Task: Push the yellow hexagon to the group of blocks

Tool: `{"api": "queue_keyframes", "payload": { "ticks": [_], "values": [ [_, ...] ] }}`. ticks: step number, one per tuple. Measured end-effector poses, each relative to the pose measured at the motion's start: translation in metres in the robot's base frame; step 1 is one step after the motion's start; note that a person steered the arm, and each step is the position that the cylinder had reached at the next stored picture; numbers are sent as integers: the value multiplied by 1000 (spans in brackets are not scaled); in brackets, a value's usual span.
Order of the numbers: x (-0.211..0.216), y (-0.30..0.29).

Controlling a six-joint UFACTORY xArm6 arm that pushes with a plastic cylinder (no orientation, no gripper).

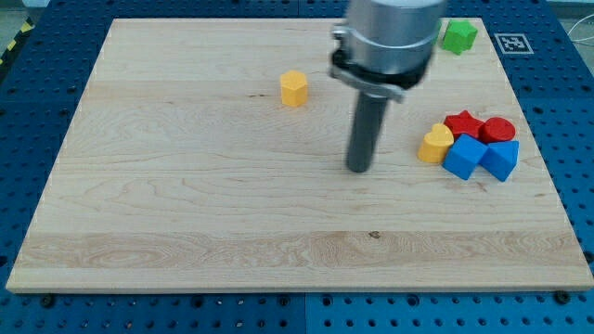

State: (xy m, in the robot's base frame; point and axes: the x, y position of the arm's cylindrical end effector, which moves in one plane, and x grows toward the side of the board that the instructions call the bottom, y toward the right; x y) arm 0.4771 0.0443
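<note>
A: Item one, the largest?

B: Wooden board (186, 204), pale grain, filling most of the view, set on a blue perforated table (28, 93).

A: Next?

B: The arm's grey cylindrical body (390, 37), entering from the view's top, ending in a straight dark rod. My tip (358, 170) rests on the board near its middle, a little toward the view's right. There is no pincer on this arm, so nothing spread, pressed or pinching: only the rod.

A: Blocks, grouped?

B: One cluster near the view's right edge. Two blue blocks: one (463, 158) at the cluster's lower middle, one (501, 159) just to its right, touching. Behind them a red star-like block (463, 123) and a red cylinder (498, 129). At the cluster's left, a yellow rounded block (434, 144), touching the first blue one.

A: Tip against cluster?

B: Apart, to its left.

A: Singles?

B: Green block (458, 35) at the view's top right, shape unclear. Yellow hexagon (293, 88), upper middle, alone, well apart from the cluster, up and left of my tip, not touching it.
</note>
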Motion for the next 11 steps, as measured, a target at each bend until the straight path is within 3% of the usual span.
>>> {"api": "queue_keyframes", "payload": {
  "ticks": [2, 3, 7, 8, 10, 11],
  "values": [
    [-75, -127],
    [-119, -137],
    [-120, 9],
    [-121, 14],
    [-181, -38],
    [-183, -19]
  ]
}}
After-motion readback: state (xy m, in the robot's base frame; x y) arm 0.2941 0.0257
